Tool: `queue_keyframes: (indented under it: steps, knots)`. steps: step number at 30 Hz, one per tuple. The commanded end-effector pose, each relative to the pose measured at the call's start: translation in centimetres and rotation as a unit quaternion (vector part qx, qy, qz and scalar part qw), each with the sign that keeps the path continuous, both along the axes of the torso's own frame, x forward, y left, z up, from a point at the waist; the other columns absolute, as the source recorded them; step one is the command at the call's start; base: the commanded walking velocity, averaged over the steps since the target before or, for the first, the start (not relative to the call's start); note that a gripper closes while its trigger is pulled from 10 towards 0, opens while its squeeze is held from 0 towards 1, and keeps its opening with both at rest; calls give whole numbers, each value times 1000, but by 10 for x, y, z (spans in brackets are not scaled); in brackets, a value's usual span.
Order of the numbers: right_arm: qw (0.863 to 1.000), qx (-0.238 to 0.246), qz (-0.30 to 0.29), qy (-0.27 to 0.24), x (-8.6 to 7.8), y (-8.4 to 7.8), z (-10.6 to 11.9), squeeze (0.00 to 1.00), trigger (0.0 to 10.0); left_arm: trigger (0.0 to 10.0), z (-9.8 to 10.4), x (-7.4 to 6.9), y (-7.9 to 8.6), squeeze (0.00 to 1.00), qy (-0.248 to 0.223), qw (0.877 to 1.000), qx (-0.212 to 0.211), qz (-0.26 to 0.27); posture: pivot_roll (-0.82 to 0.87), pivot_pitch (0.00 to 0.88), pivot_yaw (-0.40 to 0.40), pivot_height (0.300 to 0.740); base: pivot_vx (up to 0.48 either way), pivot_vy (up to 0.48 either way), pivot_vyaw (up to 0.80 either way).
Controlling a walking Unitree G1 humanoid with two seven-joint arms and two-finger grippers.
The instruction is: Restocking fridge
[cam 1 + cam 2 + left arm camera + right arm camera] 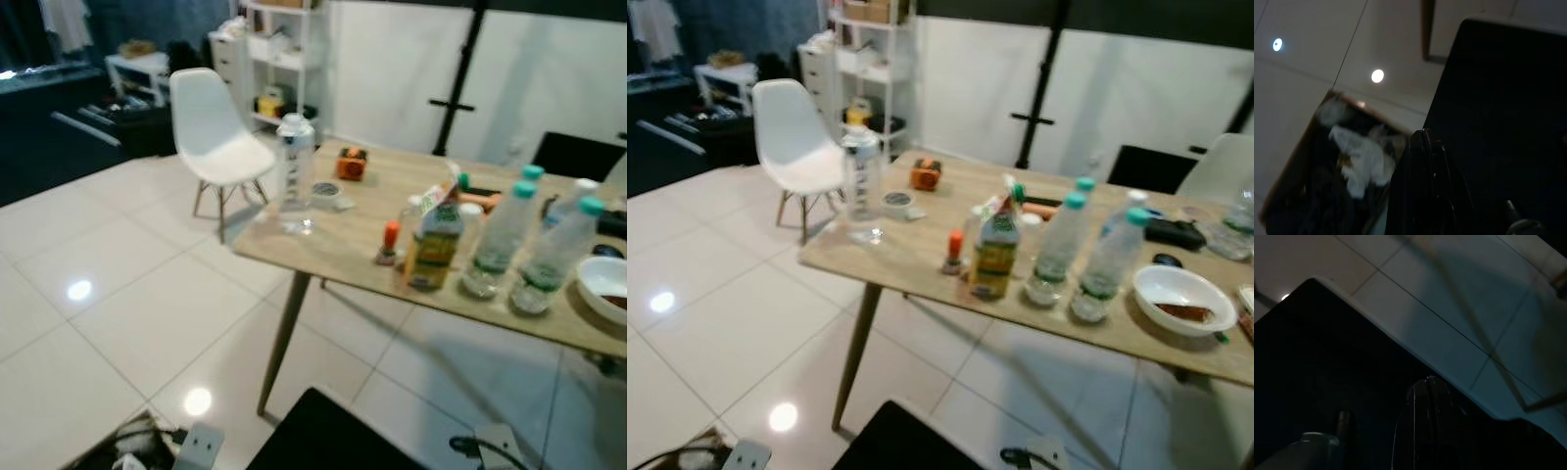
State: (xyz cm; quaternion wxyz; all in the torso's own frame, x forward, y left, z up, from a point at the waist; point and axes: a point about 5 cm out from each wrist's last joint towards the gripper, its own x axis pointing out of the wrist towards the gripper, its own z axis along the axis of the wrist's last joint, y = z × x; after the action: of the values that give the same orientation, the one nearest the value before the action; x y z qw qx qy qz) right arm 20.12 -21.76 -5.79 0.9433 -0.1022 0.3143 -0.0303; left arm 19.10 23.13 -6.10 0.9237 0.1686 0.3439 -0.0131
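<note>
The stock for the fridge stands upright on the wooden table (921, 250): a yellow-labelled bottle (994, 250) near the front edge, two teal-capped water bottles (1058, 250) just beside it toward the robot's right, a tall clear bottle (862, 186) well apart to the left; all long axes vertical; the table lies ahead, across open floor; left gripper (1425, 139) and right gripper (1427, 384) hang low at the robot's sides, fingers pressed together, holding nothing; judging by position, the right arm is nearer the cluster, so a sideways grasp at mid-body seems called for
</note>
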Motion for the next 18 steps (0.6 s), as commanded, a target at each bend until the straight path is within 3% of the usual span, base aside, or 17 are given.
queue_keyframes:
  steps: [1, 18]
  knots:
    - [1000, 0, -6, 3, -2, -3, -1, 0, 10000, 10000, 0, -1, 1, 0, 2, 1000, 0, 0, -13, 24, 0, 740, 0, 0, -725]
    - [1000, 3, -7, -1, -1, -2, 0, 0, 10000, 10000, 0, -1, 1, 0, -1, 1000, -2, 5, -13, 25, -1, 740, 0, 0, -729]
